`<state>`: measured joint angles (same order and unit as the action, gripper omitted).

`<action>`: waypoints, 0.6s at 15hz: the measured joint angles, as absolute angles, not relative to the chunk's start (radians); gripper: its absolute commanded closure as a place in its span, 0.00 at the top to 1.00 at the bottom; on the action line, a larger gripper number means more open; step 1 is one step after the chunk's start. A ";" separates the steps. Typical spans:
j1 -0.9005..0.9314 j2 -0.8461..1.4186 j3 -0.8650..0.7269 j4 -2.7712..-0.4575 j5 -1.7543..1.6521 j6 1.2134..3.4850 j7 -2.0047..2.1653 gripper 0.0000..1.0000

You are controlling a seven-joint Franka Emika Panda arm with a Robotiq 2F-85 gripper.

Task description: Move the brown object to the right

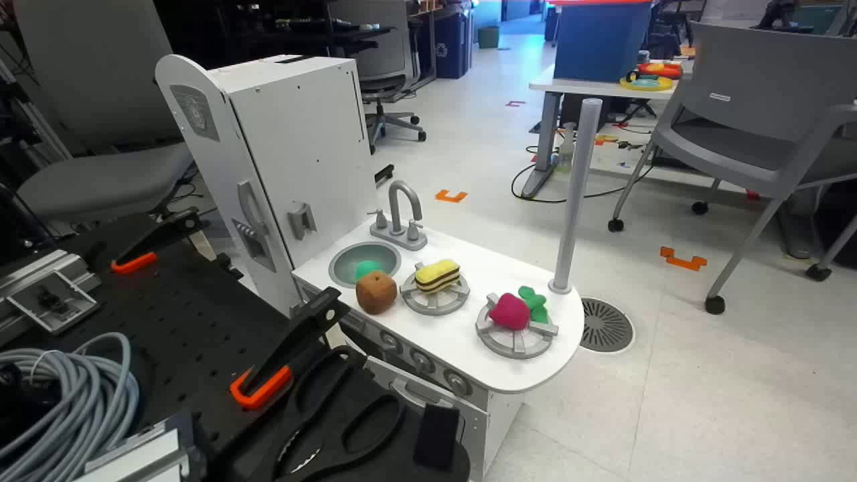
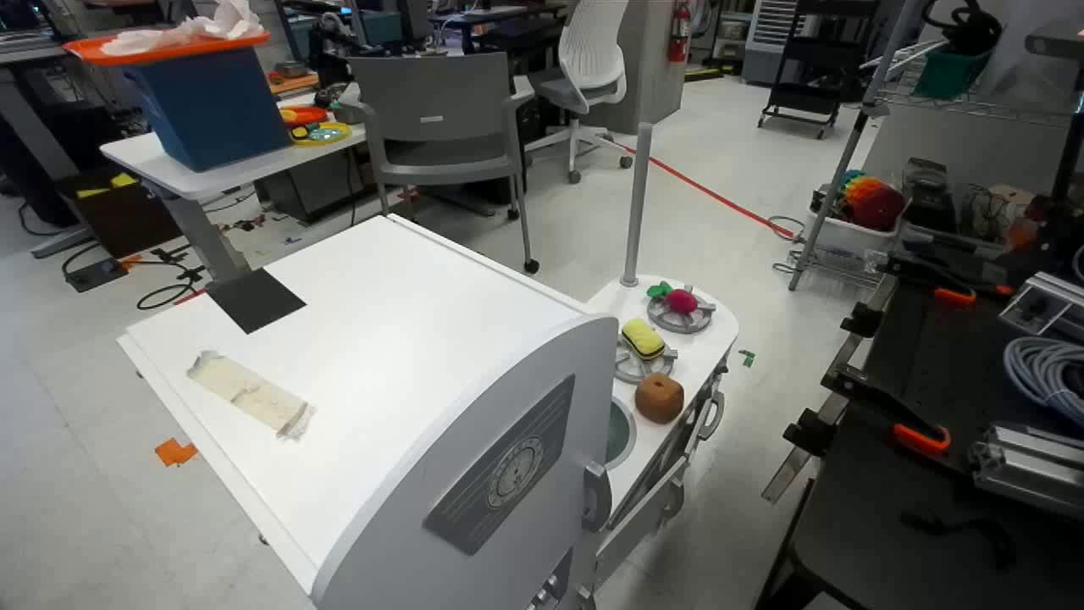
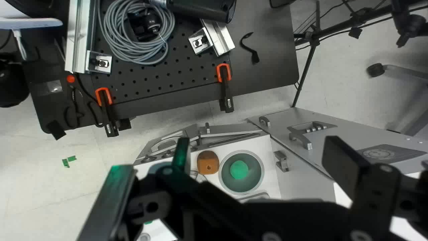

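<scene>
The brown object (image 1: 376, 292) is a roundish lump with a small dark hole in its top. It sits on the white toy-kitchen counter beside the sink, between sink and front edge. It also shows in an exterior view (image 2: 660, 398) and in the wrist view (image 3: 208, 162). My gripper (image 3: 259, 150) shows only in the wrist view, at the bottom, with its two fingers wide apart and nothing held. The brown object appears below it, just inside the left finger. The gripper is out of sight in both exterior views.
A round sink (image 1: 338, 269) holds a green ball (image 3: 239, 169). Yellow-and-brown toy food (image 1: 437, 276) and a green-and-pink toy (image 1: 511, 312) lie on grey burners. A grey faucet (image 1: 405, 214), a tall post (image 1: 577, 194) and the toy fridge (image 1: 301, 147) stand up around the counter.
</scene>
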<state>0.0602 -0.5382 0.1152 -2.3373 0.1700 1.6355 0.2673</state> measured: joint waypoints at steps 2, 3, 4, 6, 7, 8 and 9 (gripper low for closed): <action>0.060 -0.538 0.115 -2.337 0.170 1.636 0.267 1.00; 0.060 -0.538 0.115 -2.337 0.170 1.636 0.267 1.00; 0.060 -0.538 0.115 -2.337 0.170 1.636 0.267 1.00; 0.060 -0.538 0.115 -2.337 0.170 1.636 0.267 1.00; 0.060 -0.538 0.115 -2.337 0.170 1.636 0.267 1.00; 0.060 -0.538 0.115 -2.338 0.170 1.636 0.267 1.00; 0.059 -0.534 0.117 -2.340 0.167 1.643 0.268 1.00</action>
<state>0.0592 -0.5344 0.1170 -2.3398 0.1672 1.6427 0.2679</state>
